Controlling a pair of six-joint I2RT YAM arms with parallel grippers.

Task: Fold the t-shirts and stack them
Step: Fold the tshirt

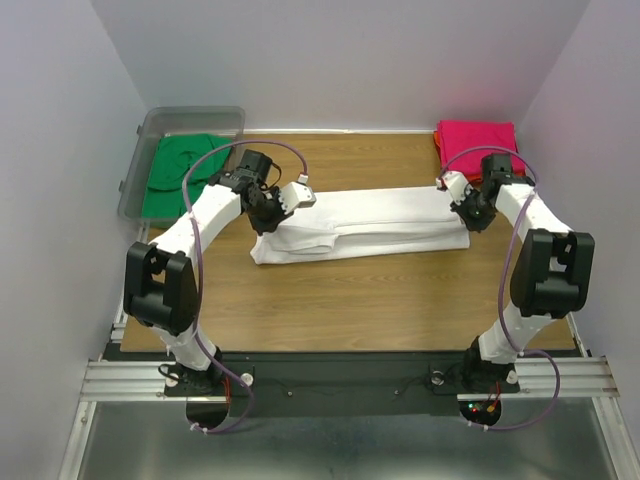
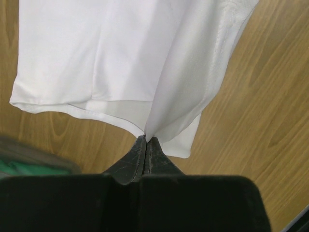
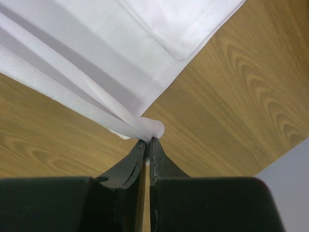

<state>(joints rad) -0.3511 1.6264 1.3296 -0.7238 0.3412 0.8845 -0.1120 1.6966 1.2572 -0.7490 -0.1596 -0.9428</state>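
Status: partly done, judged roughly midway.

White short-sleeved cloth t-shirt [image 1: 370, 225]: spread across the middle of the brown wooden tabletop [image 1: 350, 300]. Already folded lengthwise into a long narrow band. Crosswise folds outstanding.

Left end effector [image 2: 146, 140]: jaws pressed together on a pinch of the white shirt's edge at the band's left end. Cloth drawn up off the wood there.

Right end effector [image 3: 146, 141]: jaws nearly together, clamping a rolled edge of the same shirt at the band's right end.

Magenta pink cloth t-shirt [image 1: 477, 140]: folded to a neat square at the far right corner, counted as finished. Anything beneath it not discernible.

Green cloth t-shirt [image 1: 180, 168]: inside the clear grey plastic bin [image 1: 195, 112] at the far left, close beside the left arm. Not folded, by appearance.

Remaining, by judgement: fold the white band across, set it on the pink square, then take out, fold and stack the green shirt.
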